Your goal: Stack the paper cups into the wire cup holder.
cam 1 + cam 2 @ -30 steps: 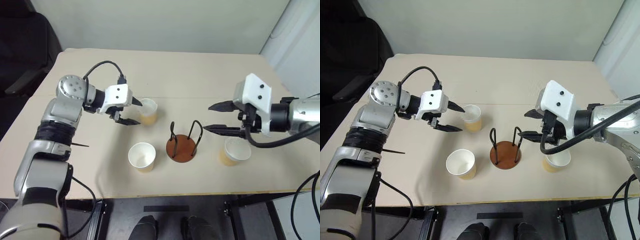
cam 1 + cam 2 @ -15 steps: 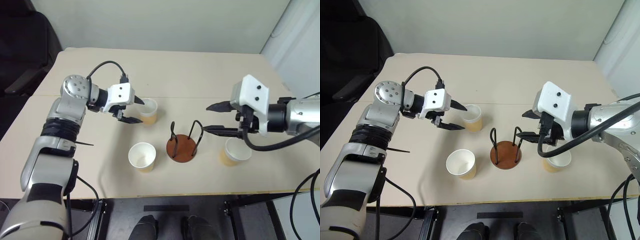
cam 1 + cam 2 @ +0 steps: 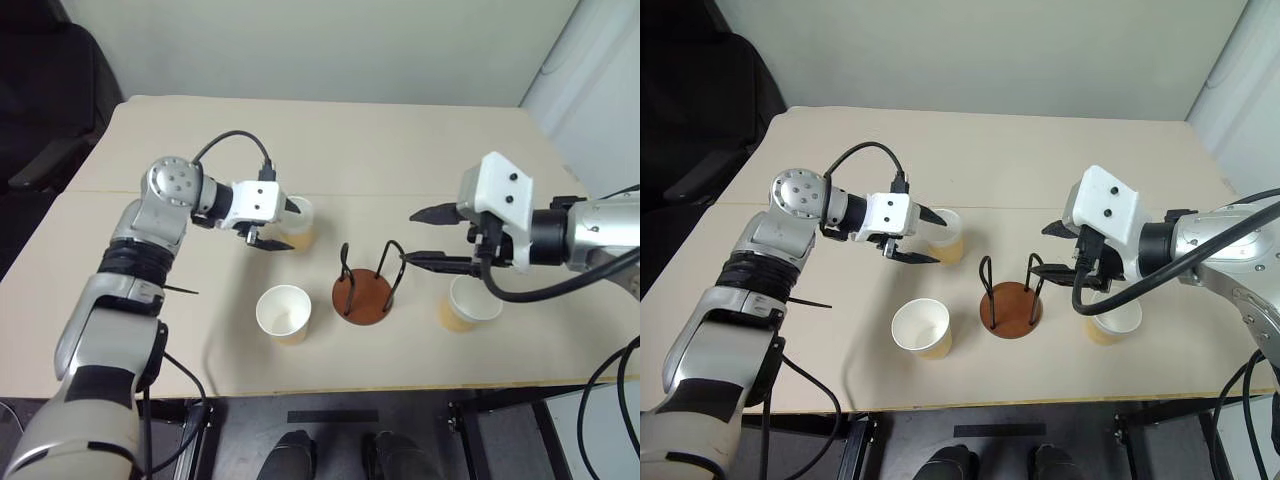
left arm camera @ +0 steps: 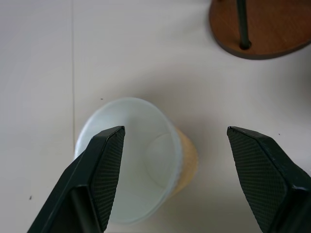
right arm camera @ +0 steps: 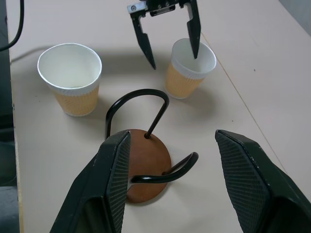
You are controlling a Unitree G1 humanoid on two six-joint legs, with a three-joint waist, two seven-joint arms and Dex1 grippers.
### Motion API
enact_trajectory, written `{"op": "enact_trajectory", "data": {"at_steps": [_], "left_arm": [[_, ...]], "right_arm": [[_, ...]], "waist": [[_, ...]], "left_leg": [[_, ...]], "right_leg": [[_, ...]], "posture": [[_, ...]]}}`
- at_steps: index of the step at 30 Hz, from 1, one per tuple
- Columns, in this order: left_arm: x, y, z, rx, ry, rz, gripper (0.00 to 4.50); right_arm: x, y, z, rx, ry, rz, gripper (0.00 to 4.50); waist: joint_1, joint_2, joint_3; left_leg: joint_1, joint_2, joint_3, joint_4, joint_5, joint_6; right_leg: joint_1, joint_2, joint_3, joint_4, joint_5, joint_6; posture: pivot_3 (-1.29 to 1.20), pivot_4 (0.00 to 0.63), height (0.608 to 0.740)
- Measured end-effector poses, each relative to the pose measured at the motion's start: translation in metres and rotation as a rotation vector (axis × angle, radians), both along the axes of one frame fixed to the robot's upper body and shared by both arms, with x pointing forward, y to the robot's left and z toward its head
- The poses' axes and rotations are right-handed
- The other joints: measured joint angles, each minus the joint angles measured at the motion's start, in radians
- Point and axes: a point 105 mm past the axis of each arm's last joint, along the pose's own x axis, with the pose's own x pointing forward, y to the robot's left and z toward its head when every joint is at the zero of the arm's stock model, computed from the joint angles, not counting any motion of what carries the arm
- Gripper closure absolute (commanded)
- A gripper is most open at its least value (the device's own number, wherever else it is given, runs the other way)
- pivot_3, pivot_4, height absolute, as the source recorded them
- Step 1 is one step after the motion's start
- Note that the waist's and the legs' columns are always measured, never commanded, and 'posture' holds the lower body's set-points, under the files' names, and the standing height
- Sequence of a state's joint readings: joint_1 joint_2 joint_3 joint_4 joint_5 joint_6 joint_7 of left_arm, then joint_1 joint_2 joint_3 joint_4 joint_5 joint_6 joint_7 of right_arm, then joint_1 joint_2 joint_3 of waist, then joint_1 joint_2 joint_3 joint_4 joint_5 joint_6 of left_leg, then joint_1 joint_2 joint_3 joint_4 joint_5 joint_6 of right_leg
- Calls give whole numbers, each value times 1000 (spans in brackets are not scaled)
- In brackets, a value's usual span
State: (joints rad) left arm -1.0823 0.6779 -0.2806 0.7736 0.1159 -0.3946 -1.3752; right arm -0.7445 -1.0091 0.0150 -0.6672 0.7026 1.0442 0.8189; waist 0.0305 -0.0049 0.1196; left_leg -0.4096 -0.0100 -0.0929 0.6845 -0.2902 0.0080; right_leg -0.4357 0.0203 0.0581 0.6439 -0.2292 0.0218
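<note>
Three paper cups stand upright on the beige desk (image 3: 420, 140), none in the wire cup holder (image 3: 364, 292), which sits empty near the middle of the front half. Far cup (image 3: 297, 222) is back-left of the holder near the desk centre. Near cup (image 3: 284, 314) is just left of the holder toward the front edge. Right cup (image 3: 470, 303) is just right of the holder.

Left gripper (image 3: 281, 226) has fingers spread wide, straddling the far cup's rim, one finger over the cup mouth; contact cannot be told. Right gripper (image 3: 424, 238) hovers with fingers spread, empty, above the right side of the holder and the right cup.
</note>
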Motion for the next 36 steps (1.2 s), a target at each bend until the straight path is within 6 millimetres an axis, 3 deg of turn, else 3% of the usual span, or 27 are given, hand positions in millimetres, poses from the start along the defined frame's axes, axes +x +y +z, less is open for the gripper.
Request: {"op": "enact_trajectory", "data": {"at_steps": [9,13,20,36], "left_arm": [[3,4,-9,41,-14,12,871],[5,2,-17,47,-20,18,1828],[5,-1,-22,43,-10,17,4424],[3,0,-10,8,46,5,4469]], "right_arm": [[1,-1,-1,2,4,-6,1752],[1,0,-1,5,3,-6,1708],[1,0,-1,6,0,-10,1708],[4,-2,-1,9,-3,-22,1708]], "waist": [[1,0,0],[1,0,0],[1,0,0],[1,0,0]], "left_leg": [[0,0,0,1,0,0],[0,0,0,1,0,0],[0,0,0,1,0,0],[-1,0,0,3,0,0]], "right_leg": [[0,0,0,0,0,0],[0,0,0,0,0,0],[-1,0,0,0,0,0],[-1,0,0,1,0,0]], "posture": [[0,150,740],[0,150,740],[0,150,740],[0,150,740]]}}
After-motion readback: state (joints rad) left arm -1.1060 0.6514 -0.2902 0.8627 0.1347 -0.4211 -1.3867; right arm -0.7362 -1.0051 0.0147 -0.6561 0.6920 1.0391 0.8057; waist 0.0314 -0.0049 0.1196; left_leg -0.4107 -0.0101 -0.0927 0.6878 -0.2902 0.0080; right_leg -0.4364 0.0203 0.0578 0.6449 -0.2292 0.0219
